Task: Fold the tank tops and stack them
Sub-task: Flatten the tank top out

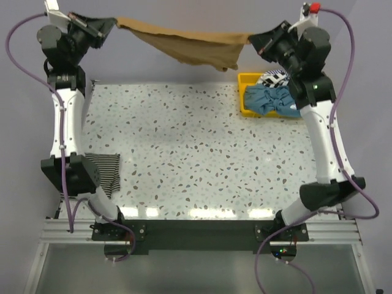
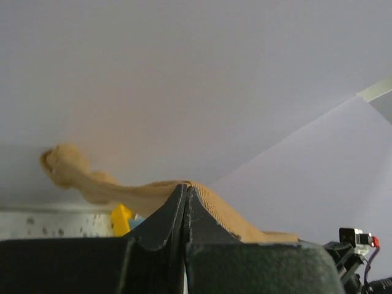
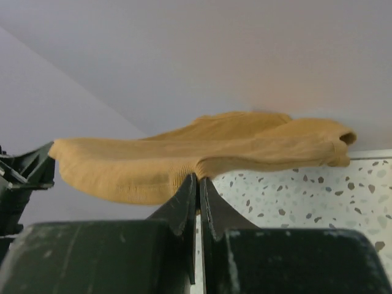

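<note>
My left fingers [image 2: 184, 197] and right fingers [image 3: 197, 184] are pinched shut on opposite ends of the plain tan-brown cloth tank top [image 1: 184, 43] stretched between them; it's light, limp and sagging mid-span, so I'd grip corners.

Tan tank top [image 1: 184, 44] taut in midair

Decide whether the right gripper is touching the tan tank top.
Touching. The right wrist view shows the right gripper, jaws closed, pinching the tan tank top.

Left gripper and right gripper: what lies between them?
The tan tank top, stretched in the air from left gripper to right gripper; the top external view shows it.
</note>
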